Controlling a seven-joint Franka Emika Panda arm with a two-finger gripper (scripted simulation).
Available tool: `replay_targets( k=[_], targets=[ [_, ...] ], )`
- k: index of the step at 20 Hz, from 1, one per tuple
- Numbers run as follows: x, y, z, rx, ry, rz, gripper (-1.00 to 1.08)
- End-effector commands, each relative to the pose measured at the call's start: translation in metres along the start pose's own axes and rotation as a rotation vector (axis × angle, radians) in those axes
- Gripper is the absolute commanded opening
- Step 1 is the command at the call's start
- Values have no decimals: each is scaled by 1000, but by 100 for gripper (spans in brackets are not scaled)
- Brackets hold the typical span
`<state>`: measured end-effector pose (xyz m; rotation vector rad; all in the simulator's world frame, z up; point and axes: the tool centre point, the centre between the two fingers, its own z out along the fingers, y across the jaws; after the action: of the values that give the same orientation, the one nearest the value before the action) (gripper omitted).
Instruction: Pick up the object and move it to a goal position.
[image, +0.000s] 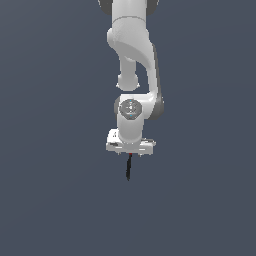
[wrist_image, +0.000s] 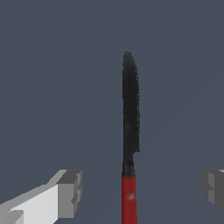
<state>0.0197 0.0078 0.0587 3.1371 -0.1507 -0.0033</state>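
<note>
A: Well, the gripper (wrist_image: 140, 190) stands wide open in the wrist view: one grey pad (wrist_image: 70, 192) sits on one side and the other pad (wrist_image: 213, 189) on the far side, with clear gaps between each and the object (wrist_image: 130, 131). It has hold of nothing.

B: So what does the object look like from there?

A: It has the shape of a table knife. The long part is a black blade with a rounded tip and a finely toothed edge, narrowing to a short dark neck, and then comes a red handle that runs out of the frame. It lies centred between the two pads, lengthwise across the line that joins them, against the plain grey-blue background (wrist_image: 52, 78).

B: And the exterior view?

A: There the gripper (image: 130, 152) points straight down from the white arm (image: 132, 75), and the object (image: 129, 169) is only a thin dark sliver just under the hand, with a small trace of red at its upper end. The blade shape and teeth cannot be made out there. The fingers are too small there to judge their gap; only the wrist view shows that. The exterior view alone shows the arm's stacked joints above.
</note>
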Motion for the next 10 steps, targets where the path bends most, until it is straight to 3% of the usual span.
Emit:
replay_targets(
  k=[1,10],
  targets=[
    [0,0,0,0,1,0,100],
    [0,0,33,1,2,2,100]
  ],
)
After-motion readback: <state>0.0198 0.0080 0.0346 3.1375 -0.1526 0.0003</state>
